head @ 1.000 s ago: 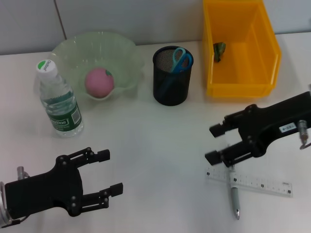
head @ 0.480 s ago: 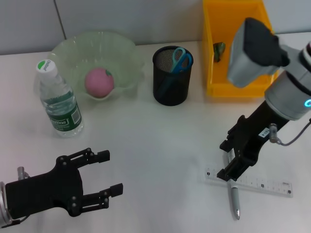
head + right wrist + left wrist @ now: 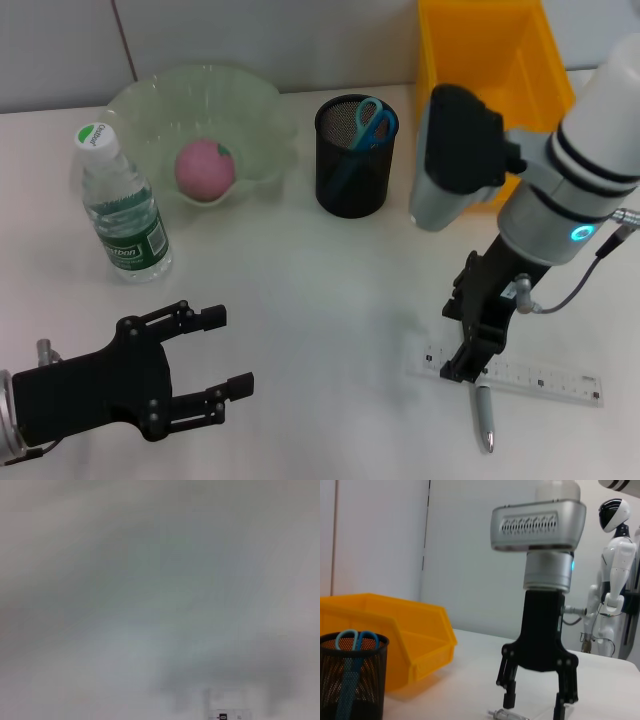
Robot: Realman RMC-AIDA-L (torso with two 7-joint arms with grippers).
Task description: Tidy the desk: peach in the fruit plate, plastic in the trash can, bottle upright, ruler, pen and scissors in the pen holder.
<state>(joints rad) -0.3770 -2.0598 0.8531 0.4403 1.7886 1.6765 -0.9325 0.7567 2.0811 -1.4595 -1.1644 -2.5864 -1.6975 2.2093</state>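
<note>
Right gripper [image 3: 470,340] jaws spread open, pointing straight down, straddling the ruler [image 3: 540,378] near its left end above the tabletop [image 3: 320,280], forearm upright above. Left gripper [image 3: 215,355] parked low at the near left, jaws open, bare tabletop between the two.

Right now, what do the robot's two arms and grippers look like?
The right arm has chunky white and silver-grey segments with dark bands, a glowing cyan ring and a thin grey cable at the wrist. Its right gripper is matte black with two slim fingers. The left gripper is the same black linkage design with blocky tips.
</note>
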